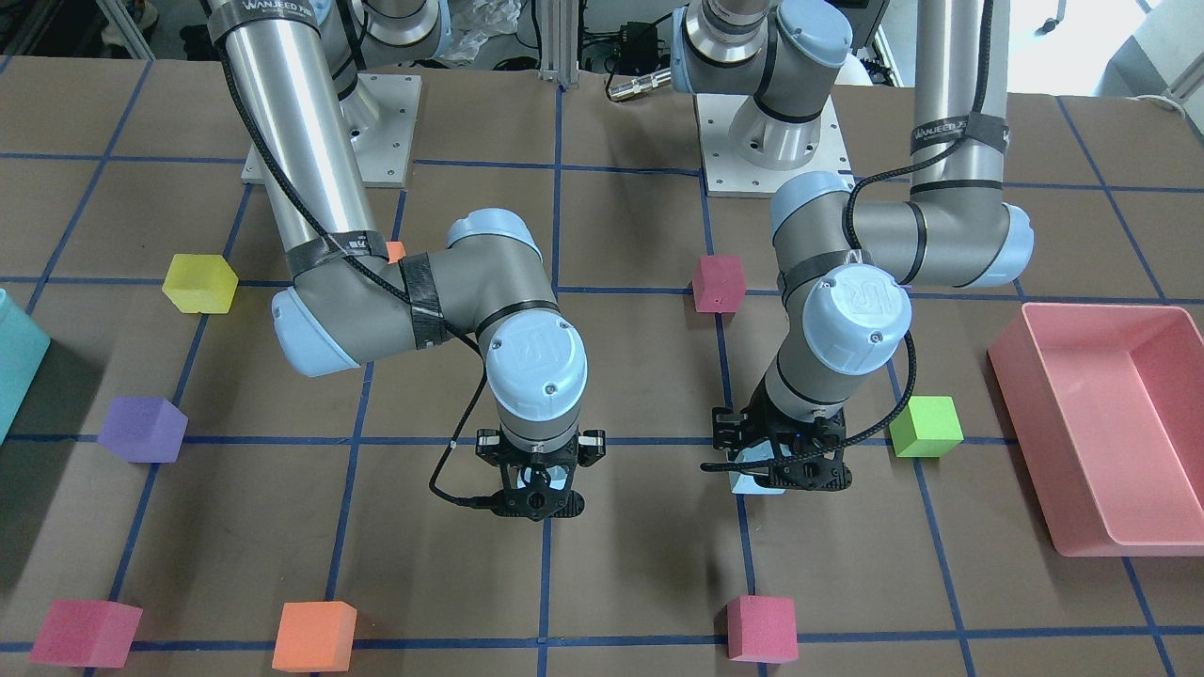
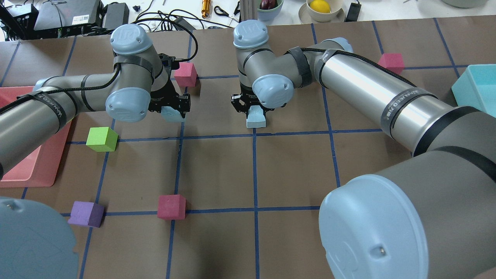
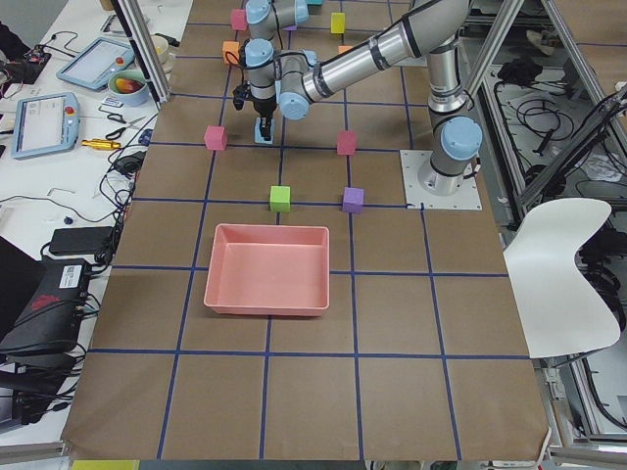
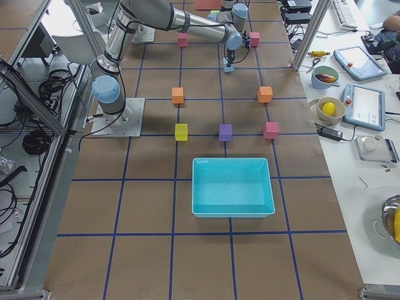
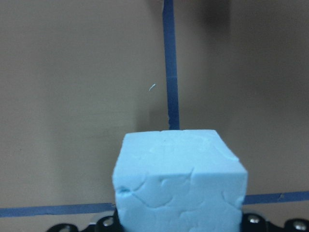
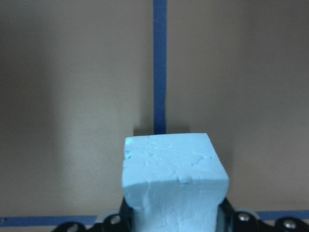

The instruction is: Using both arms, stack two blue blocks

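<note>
Each gripper holds one pale blue block low over the brown table, about one grid square apart. My left gripper is shut on one blue block, which fills the lower middle of the left wrist view and peeks out under the gripper in the front view. My right gripper is shut on the other blue block, seen close in the right wrist view. In the front view the right gripper hides its block. I cannot tell whether either block touches the table.
A green cube lies just outside the left gripper, with a pink bin beyond it. Crimson cubes lie between the arms. Purple, yellow and orange cubes and a teal bin are on the right arm's side.
</note>
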Controlling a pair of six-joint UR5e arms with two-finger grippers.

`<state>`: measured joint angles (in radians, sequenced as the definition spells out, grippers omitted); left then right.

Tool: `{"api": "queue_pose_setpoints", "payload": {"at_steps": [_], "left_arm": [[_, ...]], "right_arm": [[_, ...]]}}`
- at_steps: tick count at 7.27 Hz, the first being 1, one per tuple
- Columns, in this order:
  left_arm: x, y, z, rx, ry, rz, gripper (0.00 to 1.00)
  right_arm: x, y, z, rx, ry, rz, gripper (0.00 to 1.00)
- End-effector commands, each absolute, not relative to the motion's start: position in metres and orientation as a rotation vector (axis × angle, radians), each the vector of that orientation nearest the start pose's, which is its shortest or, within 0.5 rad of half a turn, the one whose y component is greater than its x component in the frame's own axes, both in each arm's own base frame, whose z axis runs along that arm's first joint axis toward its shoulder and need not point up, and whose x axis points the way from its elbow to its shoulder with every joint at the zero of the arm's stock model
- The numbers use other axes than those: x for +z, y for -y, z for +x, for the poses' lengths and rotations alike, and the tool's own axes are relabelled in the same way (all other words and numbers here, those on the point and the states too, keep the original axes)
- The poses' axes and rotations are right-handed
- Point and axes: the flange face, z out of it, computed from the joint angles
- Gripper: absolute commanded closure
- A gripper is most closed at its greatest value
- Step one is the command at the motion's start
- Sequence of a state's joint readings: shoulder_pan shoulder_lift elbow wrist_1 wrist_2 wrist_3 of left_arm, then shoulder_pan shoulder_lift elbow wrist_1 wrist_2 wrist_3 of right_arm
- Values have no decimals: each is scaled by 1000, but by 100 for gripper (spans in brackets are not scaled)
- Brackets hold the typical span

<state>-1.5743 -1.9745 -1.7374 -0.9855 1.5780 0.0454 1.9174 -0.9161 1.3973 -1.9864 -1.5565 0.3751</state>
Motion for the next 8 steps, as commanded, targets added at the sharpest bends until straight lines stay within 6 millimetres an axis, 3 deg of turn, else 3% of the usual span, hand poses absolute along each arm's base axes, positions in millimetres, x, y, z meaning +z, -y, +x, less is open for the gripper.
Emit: {"api": "queue_pose_setpoints", "payload": {"at_steps": [1,3,5,6,7,8], "left_arm": [[259,610,-137,-65,-3132,79,100],[264,621,-136,-34,-3131,55,100],[285,636,-135,-43,-3134,-5,100],[299,641,-146,-48,-3134,2,100],[300,639,-166,-14,-3145,-60,100],[306,635,-196,-37,-3151,-46,100]], "right_arm": [[210,612,364,107,-3150,138,5],[212,613,362,100,-3161,124,0],[237,625,350,50,-3155,145,0],[281,628,333,-12,-3141,169,0],[320,635,289,-21,-3123,258,0],[372,626,240,21,-3074,279,0]]}}
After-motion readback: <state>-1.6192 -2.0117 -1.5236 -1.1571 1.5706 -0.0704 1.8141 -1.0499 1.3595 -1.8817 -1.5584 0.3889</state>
